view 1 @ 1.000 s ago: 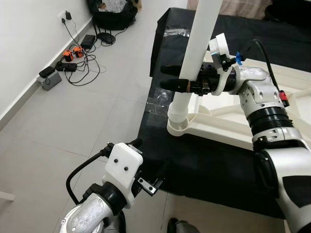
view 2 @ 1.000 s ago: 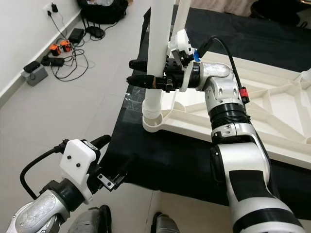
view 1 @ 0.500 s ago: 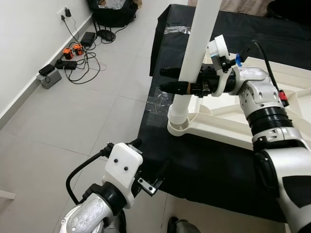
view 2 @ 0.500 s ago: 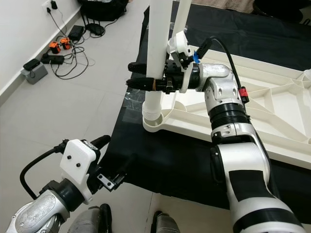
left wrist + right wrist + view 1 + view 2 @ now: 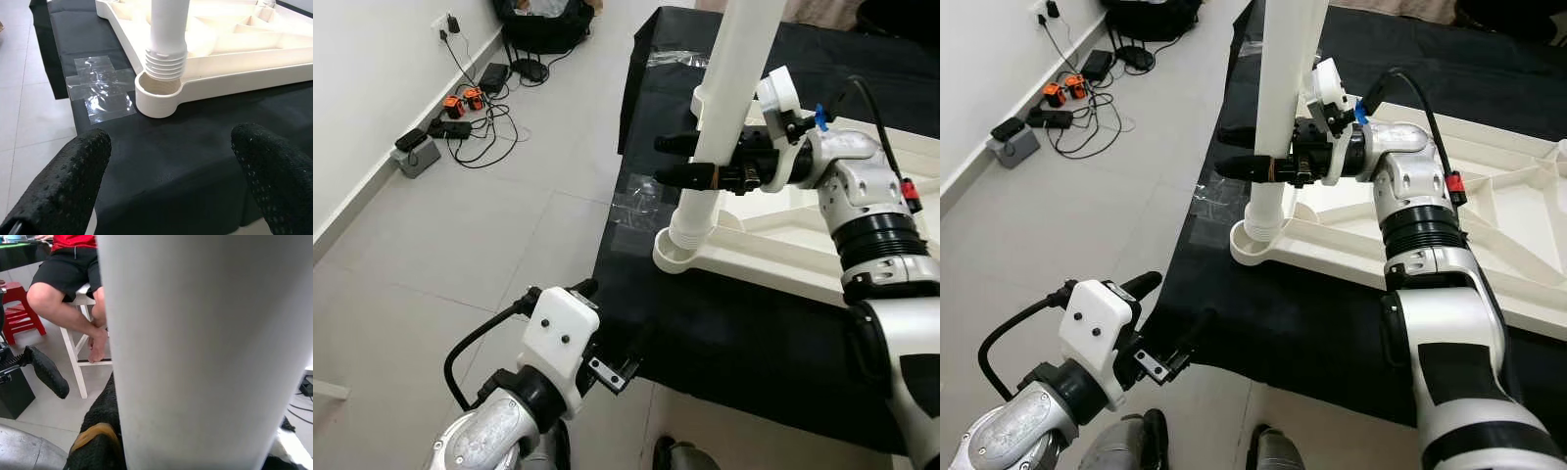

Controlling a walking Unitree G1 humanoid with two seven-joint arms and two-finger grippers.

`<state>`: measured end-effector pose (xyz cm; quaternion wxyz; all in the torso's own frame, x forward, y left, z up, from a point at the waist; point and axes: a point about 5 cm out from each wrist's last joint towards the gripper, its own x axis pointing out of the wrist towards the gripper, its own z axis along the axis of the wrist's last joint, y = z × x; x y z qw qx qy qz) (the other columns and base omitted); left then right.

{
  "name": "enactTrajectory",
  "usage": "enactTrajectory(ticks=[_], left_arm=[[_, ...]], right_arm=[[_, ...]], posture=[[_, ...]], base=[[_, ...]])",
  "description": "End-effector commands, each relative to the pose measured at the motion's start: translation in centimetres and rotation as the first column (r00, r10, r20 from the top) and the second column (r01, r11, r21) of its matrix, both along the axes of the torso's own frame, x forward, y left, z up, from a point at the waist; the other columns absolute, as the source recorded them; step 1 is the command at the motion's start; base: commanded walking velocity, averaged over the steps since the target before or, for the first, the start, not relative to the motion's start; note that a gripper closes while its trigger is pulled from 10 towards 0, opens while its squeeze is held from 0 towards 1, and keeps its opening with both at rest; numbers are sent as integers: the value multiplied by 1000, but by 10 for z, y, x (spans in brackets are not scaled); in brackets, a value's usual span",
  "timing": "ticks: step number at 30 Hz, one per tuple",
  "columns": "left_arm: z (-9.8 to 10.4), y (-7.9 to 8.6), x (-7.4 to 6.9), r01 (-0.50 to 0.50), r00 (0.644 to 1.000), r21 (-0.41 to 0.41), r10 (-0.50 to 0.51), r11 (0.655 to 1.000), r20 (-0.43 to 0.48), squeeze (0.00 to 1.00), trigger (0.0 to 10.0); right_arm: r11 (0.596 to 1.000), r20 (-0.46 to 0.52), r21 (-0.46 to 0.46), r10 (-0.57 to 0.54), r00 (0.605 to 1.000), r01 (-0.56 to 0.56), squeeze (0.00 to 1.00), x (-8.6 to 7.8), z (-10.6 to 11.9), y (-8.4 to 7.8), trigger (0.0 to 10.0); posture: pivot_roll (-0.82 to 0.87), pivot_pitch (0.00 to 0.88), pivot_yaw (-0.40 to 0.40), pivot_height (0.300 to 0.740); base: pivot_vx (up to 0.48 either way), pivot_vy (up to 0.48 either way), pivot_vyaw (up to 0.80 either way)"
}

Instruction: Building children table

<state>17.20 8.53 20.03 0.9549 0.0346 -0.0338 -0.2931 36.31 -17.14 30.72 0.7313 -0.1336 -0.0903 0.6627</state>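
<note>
One right pincer (image 5: 690, 160) clamps the unlabelled table leg (image 5: 724, 117); left pincer (image 5: 171, 181) gapes wide.

Head eyes look down on the table leg (image 5: 729, 108); wrist cameras sit close, sharing it.

My right gripper (image 5: 690, 160): arm extended, fingers clamped either side. My left gripper (image 5: 171, 186): low, fingers spread.

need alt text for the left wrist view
A white table leg with a threaded end hangs tilted just above the round corner socket of an upturned white tabletop on black cloth. The left gripper is open in the foreground.
</note>
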Motion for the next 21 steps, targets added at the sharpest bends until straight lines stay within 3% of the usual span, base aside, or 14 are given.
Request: enactTrajectory(ticks=[1,21], left_arm=[[-3,1,-1,10,1000,9,-10,1000,-18,0,10000],[-3,2,4,11,1000,11,-11,1000,-9,0,10000]], right_arm=[[999,9,14,44,999,-44,0,-5,1,-2,10000],[996,40,21,89,995,-90,0,-10,2,6,10000]], posture=[[138,274,-27,740],[139,252,-17,740]], base=[[0,0,0],[0,0,0]])
